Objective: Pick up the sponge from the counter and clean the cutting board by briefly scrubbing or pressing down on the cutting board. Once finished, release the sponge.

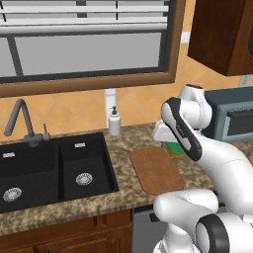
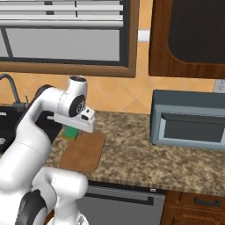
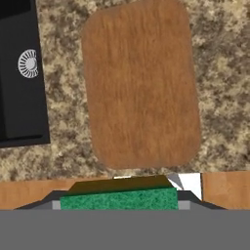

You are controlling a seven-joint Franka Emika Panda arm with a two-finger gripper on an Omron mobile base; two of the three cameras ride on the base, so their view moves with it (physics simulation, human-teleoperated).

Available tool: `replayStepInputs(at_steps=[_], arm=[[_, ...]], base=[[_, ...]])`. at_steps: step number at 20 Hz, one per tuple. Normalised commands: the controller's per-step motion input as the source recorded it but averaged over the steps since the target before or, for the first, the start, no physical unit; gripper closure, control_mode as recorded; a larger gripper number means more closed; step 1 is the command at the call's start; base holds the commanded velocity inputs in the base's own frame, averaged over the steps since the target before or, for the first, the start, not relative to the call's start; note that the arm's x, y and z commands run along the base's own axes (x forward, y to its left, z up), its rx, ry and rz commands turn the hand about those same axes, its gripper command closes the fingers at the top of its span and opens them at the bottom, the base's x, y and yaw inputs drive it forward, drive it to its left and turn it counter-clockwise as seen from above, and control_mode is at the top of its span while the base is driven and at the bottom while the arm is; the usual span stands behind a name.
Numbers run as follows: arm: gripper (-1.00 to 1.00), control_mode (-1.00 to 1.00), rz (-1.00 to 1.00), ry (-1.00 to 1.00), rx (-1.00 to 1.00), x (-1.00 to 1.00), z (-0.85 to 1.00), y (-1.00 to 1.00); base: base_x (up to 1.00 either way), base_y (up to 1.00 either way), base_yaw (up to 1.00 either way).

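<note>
claw [image 3: 119,205] gripping sponge [image 3: 118,199], above cutting board [image 3: 141,83], no legible writing

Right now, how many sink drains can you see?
2. One sits in the left basin, the other in the right basin beside the cutting board. None looks hidden.
</note>
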Motion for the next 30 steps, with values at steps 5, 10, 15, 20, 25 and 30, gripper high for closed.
replayStepInputs(at_steps=[5, 10, 15, 20, 25, 30], arm=[[1.0, -1.0, 0.02, 0.01, -0.01, 0.0, -0.47, 0.13], [1.0, -1.0, -0.01, 0.0, 0.08, -0.06, -0.27, 0.35], [1.0, -1.0, 0.0, 0.0, 0.02, -0.15, -0.39, 0.34], [1.0, -1.0, -0.01, 0.0, -0.11, -0.02, -0.74, 0.33], [1.0, -1.0, 0.0, 0.0, 0.0, 0.0, -0.36, 0.01], [1.0, -1.0, 0.0, 0.0, 0.0, 0.0, -0.27, 0.0]], base=[[0.0, 0.0, 0.0], [0.0, 0.0, 0.0], [0.0, 0.0, 0.0], [0.0, 0.0, 0.0], [0.0, 0.0, 0.0], [0.0, 0.0, 0.0]])
